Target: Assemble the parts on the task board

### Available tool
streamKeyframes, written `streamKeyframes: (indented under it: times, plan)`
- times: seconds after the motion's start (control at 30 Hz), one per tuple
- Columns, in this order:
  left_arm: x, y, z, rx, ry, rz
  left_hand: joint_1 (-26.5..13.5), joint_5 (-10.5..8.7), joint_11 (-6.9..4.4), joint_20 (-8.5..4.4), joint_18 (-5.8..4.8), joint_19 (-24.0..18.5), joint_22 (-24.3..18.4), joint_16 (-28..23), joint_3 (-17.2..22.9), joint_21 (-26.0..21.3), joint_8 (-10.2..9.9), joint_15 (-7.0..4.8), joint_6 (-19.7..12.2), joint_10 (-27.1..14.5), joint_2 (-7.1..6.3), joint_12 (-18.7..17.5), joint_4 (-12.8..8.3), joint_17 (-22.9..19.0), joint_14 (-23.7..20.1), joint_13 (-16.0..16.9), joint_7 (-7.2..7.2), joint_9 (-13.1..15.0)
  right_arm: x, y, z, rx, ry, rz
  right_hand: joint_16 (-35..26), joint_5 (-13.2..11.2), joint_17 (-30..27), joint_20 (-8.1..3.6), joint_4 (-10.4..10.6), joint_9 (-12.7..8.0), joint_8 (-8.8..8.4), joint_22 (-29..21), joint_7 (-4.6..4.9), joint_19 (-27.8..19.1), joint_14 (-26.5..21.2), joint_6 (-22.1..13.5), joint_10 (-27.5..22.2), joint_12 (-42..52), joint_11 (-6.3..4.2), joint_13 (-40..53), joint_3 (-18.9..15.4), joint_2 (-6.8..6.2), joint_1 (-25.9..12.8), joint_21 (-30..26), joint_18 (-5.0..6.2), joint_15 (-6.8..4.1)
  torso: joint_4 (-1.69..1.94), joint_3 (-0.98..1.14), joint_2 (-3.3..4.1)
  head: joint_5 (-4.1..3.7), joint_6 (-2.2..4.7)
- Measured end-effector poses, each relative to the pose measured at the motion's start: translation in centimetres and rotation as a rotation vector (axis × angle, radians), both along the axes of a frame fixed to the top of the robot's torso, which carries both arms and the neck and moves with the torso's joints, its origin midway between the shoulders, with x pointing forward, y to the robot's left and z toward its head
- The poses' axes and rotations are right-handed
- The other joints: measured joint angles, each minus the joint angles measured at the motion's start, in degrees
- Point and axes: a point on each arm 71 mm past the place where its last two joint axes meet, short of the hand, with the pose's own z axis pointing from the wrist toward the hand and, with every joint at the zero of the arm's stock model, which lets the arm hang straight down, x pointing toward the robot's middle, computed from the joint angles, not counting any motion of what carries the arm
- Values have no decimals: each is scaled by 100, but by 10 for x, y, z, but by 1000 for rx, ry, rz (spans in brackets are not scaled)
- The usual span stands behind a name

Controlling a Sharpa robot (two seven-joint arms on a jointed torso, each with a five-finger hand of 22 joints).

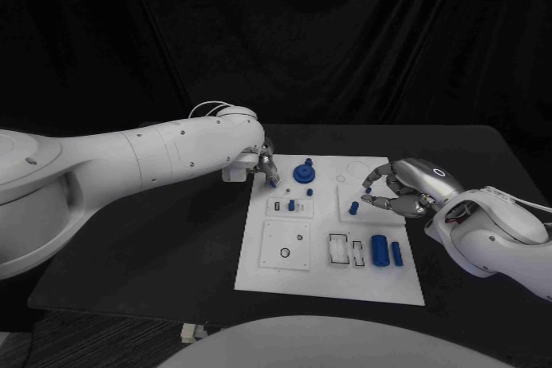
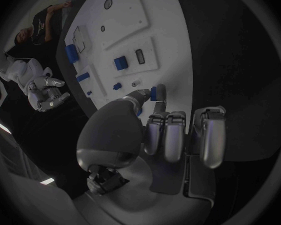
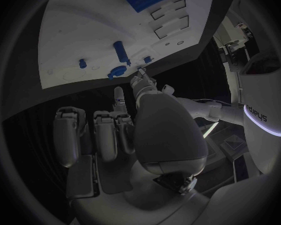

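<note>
Two hands are what I am watching over the task board (image 1: pixel 328 284), the white plate in the middle of the black table (image 1: pixel 172 248). Starting at the board's near edge, the head view gives me a square white insert (image 1: pixel 285 244) toward the near left corner and, toward the near right corner, a thick blue cylinder (image 1: pixel 380 249) standing beside a slimmer blue bar (image 1: pixel 397 253). Mid-board, a short blue peg (image 1: pixel 353 209) sits just left of my right hand (image 1: pixel 405 191), which reaches in over the board's right edge with its fingers curled, a small blue part (image 1: pixel 367 190) near the fingertips. The right wrist view shows the thumb and a finger apart with nothing between them, so I read no hold there. Farther back, a round blue knob (image 1: pixel 304 173) stands near the board's far edge. My left hand (image 1: pixel 260 162) hovers at the far left corner; from the head view I cannot tell its grip, but the left wrist view shows the thumb and a finger closed on a small blue part (image 2: pixel 153 93), the other fingers (image 2: pixel 175 135) folded side by side.
</note>
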Motion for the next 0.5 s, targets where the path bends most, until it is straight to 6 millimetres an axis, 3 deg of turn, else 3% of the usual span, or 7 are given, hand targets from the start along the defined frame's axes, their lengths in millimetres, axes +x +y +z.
streamKeyframes:
  times: [0.23,0.5]
  plan:
    - [-12,-1,24,-4,-31,-24,-21,-66,0,0,0,0,0,0,44,0,0,-7,9,0,3,0,-10,0,-7,0,6,6,0,-1,-1,-2,3,-2,0,0,0,0,0,0,0,0,0,0,0,0,0,0,0,0,0,0,0,0,0,0,0,0,-1,14,0]
    - [-32,10,32,3,-21,-37,-150,-162,1,0,0,0,0,0,91,-22,-1,-7,62,0,-4,0,36,0,-7,0,-47,10,-1,-3,-1,-3,7,-7,0,0,0,0,0,0,0,-1,0,0,0,0,0,0,0,0,0,0,0,0,0,0,-1,4,-2,29,0]
